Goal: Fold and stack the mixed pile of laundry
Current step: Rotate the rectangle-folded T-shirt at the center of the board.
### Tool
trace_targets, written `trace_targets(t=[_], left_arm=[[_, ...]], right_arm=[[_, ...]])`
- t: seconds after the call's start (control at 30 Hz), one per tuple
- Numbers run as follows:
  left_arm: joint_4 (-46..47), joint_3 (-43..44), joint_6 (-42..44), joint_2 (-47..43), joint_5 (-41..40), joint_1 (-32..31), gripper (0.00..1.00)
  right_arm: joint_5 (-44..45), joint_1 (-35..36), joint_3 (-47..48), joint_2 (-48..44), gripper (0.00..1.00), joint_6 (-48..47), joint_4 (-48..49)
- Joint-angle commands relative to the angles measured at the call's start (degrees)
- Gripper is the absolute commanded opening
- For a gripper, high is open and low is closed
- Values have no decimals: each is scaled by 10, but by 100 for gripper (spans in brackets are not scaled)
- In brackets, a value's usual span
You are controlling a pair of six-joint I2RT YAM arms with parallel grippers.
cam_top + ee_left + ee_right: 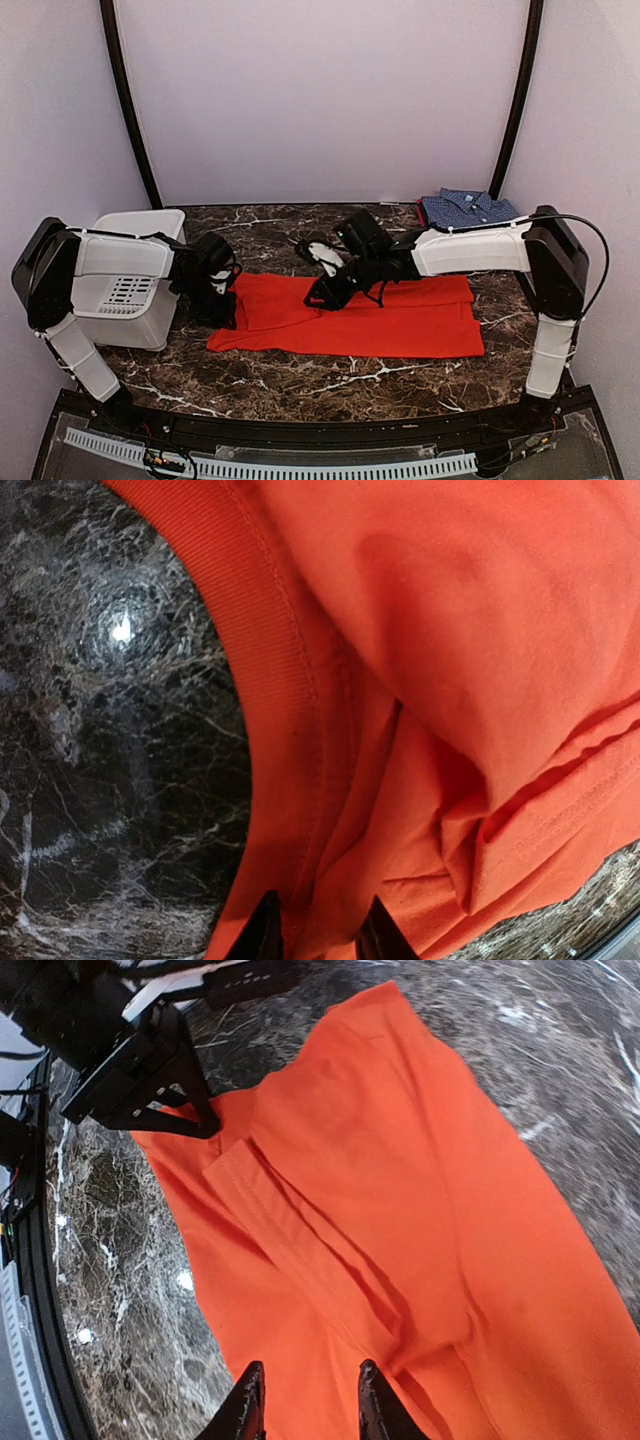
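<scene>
Soft cloth on polished stone, hard plastic beside it.
The orange-red shirt (350, 318) is matt knit cloth, smooth across the body, with a finely ribbed neck band and stitched hems. The checked shirt (468, 208) is matt cloth too. The table (300, 372) looks like dark marble with white veins, glossy enough to mirror lamp spots. The basket (140, 300) is smooth white plastic. The left arm (120, 256) and right arm (470, 250), 2 in all, have smooth white shells.
</scene>
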Motion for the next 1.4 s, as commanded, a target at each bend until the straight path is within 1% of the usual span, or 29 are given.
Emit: trace_targets(t=[0.0,0.2,0.3,0.4,0.5,0.63,0.9,1.0,1.07,1.1,1.17,1.3,1.37], left_arm=[[10,-7,-9,-2,6,1,23],[33,-18,-18,-3,28,10,21],[40,-21,-21,-3,36,14,20],[45,-22,-23,-5,45,19,20],[48,-22,-24,-5,50,22,20],[51,-24,-25,-4,53,23,20],[53,-26,-25,-2,57,24,20],[53,-26,-26,-1,56,24,20],[53,-26,-27,0,57,24,20],[54,-26,-27,0,58,24,20],[54,-26,-28,0,55,24,20],[52,-23,-26,1,49,26,14],[51,-20,-25,2,46,28,11]], right_arm=[[42,64,53,59,28,-84,82],[91,133,150,151,24,-159,101],[105,151,197,198,23,-175,97],[117,161,224,228,22,-182,95],[128,162,228,243,22,-181,104],[144,162,212,251,24,-183,123],[175,162,237,285,26,-190,104],[178,163,241,287,30,-194,95],[182,164,238,286,30,-197,95],[186,163,237,288,28,-200,95],[190,164,238,290,20,-204,92],[231,169,227,270,0,-214,105],[238,170,214,248,0,-215,119]])
